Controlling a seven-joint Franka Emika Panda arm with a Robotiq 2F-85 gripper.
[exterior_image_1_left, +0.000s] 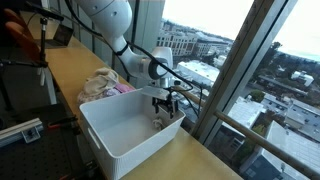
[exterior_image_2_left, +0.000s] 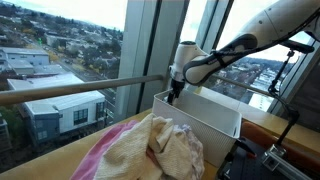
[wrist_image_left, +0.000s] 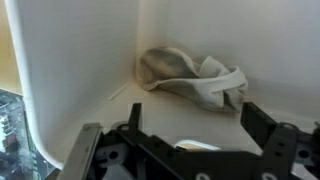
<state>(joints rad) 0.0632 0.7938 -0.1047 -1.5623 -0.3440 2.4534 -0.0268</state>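
Beige-ish, crumpled: found cloth (wrist_image_left: 190, 78) in corner of white bin (wrist_image_left: 80, 50), just ahead of claw (wrist_image_left: 175, 135), not touching it. Found claw wide open, gripping nothing, low inside bin nr wall. Saw heap of cloths (exterior_image_2_left: 150, 145) outside bin's opp. end, well apart from claw.

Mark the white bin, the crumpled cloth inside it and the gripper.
white bin (exterior_image_1_left: 150, 148), in an exterior view, outer side wall.
crumpled cloth (wrist_image_left: 190, 78), wrist view, middle fold.
gripper (exterior_image_1_left: 163, 112), in an exterior view, midway between its open fingertips.
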